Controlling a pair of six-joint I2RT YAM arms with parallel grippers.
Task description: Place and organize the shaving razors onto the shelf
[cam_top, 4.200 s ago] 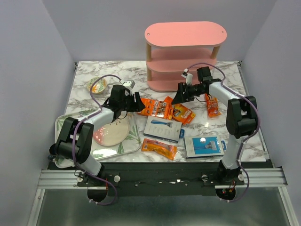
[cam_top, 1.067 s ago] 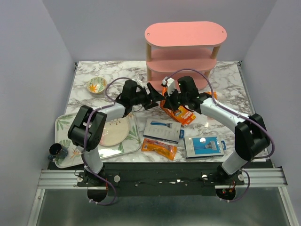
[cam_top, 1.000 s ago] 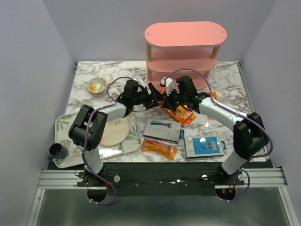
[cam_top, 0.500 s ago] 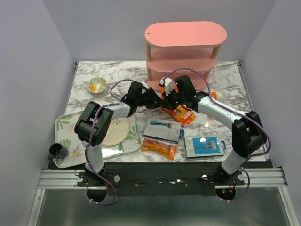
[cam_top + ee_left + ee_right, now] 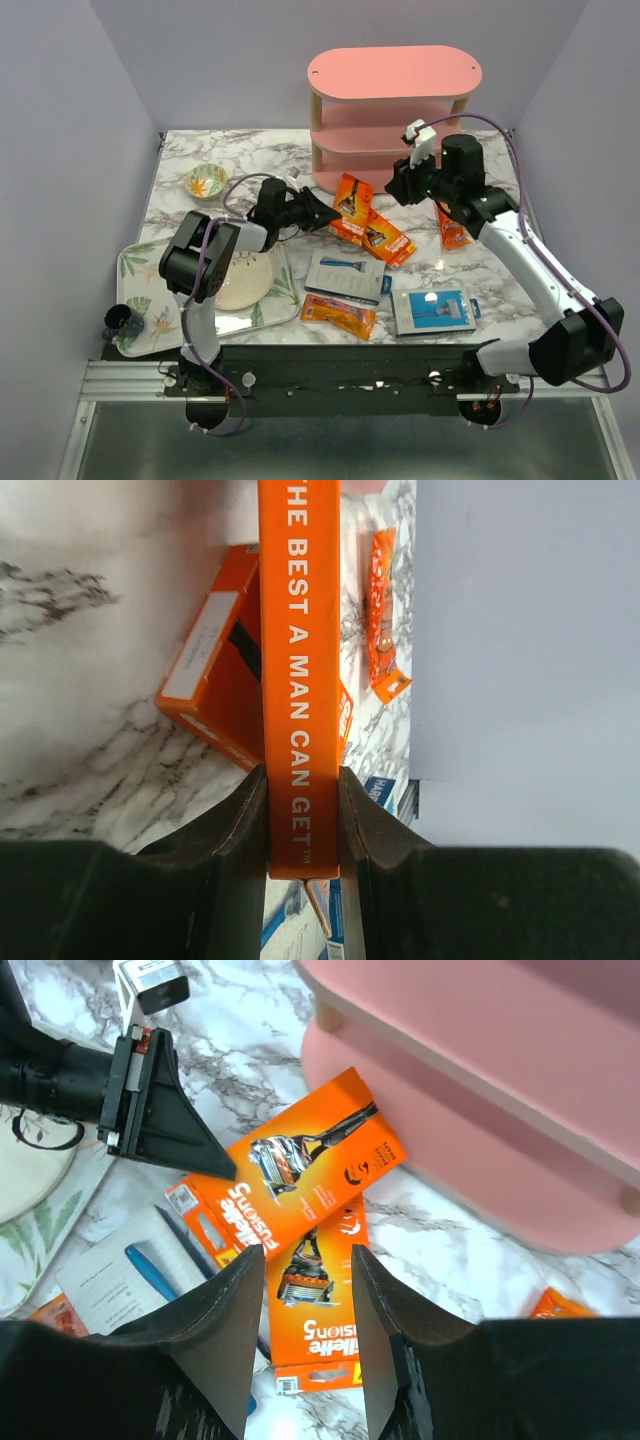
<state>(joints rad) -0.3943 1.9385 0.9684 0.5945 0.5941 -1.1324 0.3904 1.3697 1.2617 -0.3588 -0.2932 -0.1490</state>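
My left gripper (image 5: 322, 210) is shut on one orange razor pack (image 5: 352, 192), held on edge just in front of the pink shelf (image 5: 392, 72). In the left wrist view that pack (image 5: 300, 660) stands between the pads (image 5: 240, 820). My right gripper (image 5: 400, 186) is open and empty, raised beside the shelf's lower tiers. Its wrist view shows the held pack (image 5: 310, 1165), the left gripper (image 5: 205, 1160) and a second orange pack (image 5: 322, 1332) lying beneath, below the right gripper (image 5: 307, 1260). More orange packs lie at the right (image 5: 450, 226) and the front (image 5: 338, 315). Two blue cards (image 5: 346, 274) (image 5: 432, 310) lie near the front.
A floral tray (image 5: 140, 270) at the left holds a cream plate (image 5: 238, 282). A small patterned bowl (image 5: 205, 181) sits at the back left. A dark cup (image 5: 122, 320) stands at the tray's near corner. Grey walls close in both sides.
My right gripper has pulled away from the orange packs, up and to the right toward the shelf. My left gripper has closed on the orange pack, now on edge.
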